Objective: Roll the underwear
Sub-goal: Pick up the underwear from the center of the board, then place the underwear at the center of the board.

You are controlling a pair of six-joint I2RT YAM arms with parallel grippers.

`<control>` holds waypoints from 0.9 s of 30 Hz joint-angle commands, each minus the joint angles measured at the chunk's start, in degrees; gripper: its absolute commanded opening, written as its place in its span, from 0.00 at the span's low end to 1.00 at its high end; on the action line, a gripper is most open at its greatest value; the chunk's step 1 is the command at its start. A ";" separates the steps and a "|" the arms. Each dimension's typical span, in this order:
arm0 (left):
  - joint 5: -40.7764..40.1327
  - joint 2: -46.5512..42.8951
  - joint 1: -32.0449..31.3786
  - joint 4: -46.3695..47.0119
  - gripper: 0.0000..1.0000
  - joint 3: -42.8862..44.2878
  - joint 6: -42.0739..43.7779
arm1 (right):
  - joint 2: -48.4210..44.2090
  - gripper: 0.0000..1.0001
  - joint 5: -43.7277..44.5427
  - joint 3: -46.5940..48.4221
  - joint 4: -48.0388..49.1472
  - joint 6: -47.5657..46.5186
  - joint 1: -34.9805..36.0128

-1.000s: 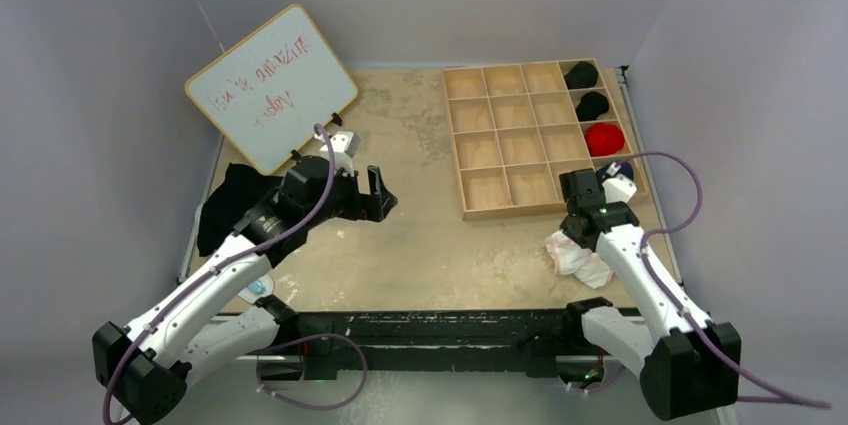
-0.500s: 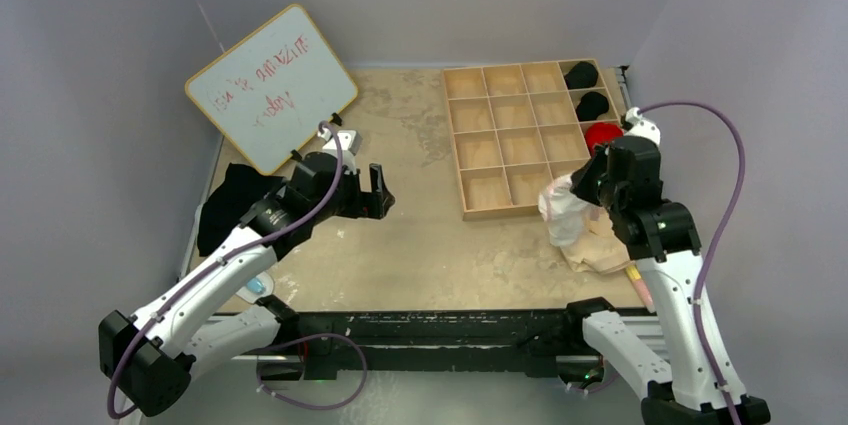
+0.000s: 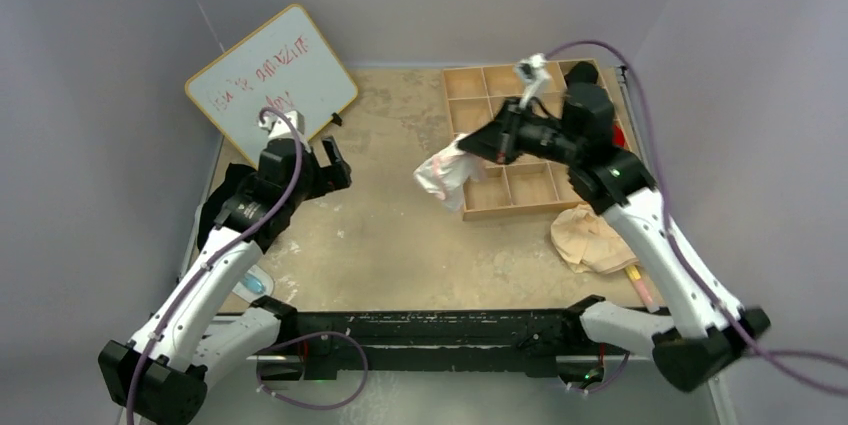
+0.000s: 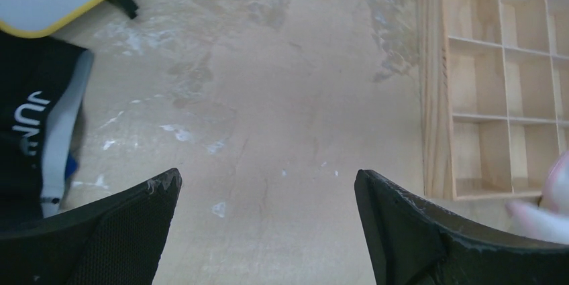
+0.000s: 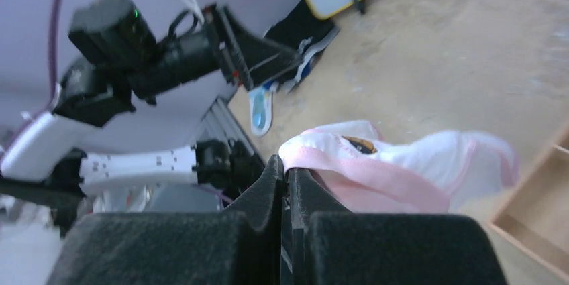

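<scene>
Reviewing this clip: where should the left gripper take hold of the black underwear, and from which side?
Probably the grey-edged waistband of the black underwear, from above on the side facing the table's middle: that band edge lies exposed there, beside the open left gripper.

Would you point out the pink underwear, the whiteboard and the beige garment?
pink underwear [image 3: 445, 173]: top external view, middle of the dangling cloth.
whiteboard [image 3: 270, 85]: top external view, centre of its face.
beige garment [image 3: 590, 240]: top external view, middle of the pile.

Pink underwear [image 3: 441, 172] in right fingers [image 3: 484, 142]
</scene>
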 commanded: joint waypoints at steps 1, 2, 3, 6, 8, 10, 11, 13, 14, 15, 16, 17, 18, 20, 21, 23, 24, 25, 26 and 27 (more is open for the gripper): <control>-0.76 -0.70 4.90 -4.78 1.00 3.68 -4.18 | 10.95 0.00 -3.86 8.98 3.21 -5.35 12.35; -0.64 -0.11 5.60 -5.64 1.00 4.40 -4.58 | 13.05 0.00 -2.27 9.98 3.46 -6.09 14.65; -0.21 0.60 6.23 -6.30 1.00 4.81 -4.88 | 14.90 0.00 -1.57 10.51 4.61 -6.15 16.41; 0.93 2.41 8.26 -5.89 1.00 4.23 -5.27 | 20.86 0.00 -2.76 13.63 6.38 -5.84 19.27; 3.19 3.04 10.46 -4.88 1.00 2.72 -6.09 | 21.81 0.00 -3.02 13.41 8.69 -5.68 19.44; 4.56 2.59 12.25 -5.07 1.00 2.16 -7.16 | 20.91 0.00 -1.49 9.59 9.86 -5.64 19.44; 4.10 2.00 12.53 -5.16 1.00 2.02 -7.63 | 20.16 0.00 -0.62 7.37 9.22 -6.57 19.45; 3.19 0.43 12.65 -5.41 1.00 1.67 -7.70 | 18.02 0.00 1.15 0.29 6.16 -8.34 19.49; 3.18 -0.12 12.66 -5.56 1.00 1.72 -7.37 | 16.67 0.01 1.17 -5.26 5.12 -7.69 19.42; 3.70 -0.43 12.67 -5.75 1.00 1.74 -7.08 | 15.29 0.06 1.73 -11.03 4.82 -7.03 19.41; 4.73 -0.60 12.67 -5.80 1.00 1.68 -6.23 | 14.04 0.10 1.83 -16.15 3.68 -6.60 19.32; 6.64 -0.73 12.67 -5.47 1.00 1.37 -5.38 | 12.65 0.16 1.39 -20.80 2.33 -6.90 19.32; 9.33 -0.91 12.67 -4.63 1.00 0.59 -4.60 | 11.34 0.25 -0.89 -24.33 1.16 -7.31 19.33; 15.68 -1.04 12.63 -2.32 1.00 -1.53 -3.74 | 8.33 0.48 -2.72 -28.92 -2.66 -8.34 19.27; 18.15 -1.05 12.60 -0.97 1.00 -2.78 -4.10 | 6.69 0.60 -0.94 -29.76 -5.16 -8.63 19.29; 23.14 -0.46 12.59 2.33 1.00 -5.51 -4.90 | 3.11 0.81 4.33 -30.94 -8.64 -7.10 19.27; 25.32 0.17 12.54 3.92 1.00 -6.58 -5.21 | 1.33 0.85 7.43 -31.04 -9.46 -6.37 19.31; 27.07 1.11 12.58 4.92 1.00 -7.52 -5.38 | -0.12 0.88 10.99 -30.97 -10.13 -5.50 19.29; 28.33 2.21 12.58 5.82 1.00 -7.80 -5.35 | -1.28 0.90 14.35 -30.70 -10.45 -4.79 19.28; 29.63 3.52 12.54 6.54 1.00 -7.88 -5.08 | -1.55 0.90 17.72 -30.30 -10.62 -4.28 19.27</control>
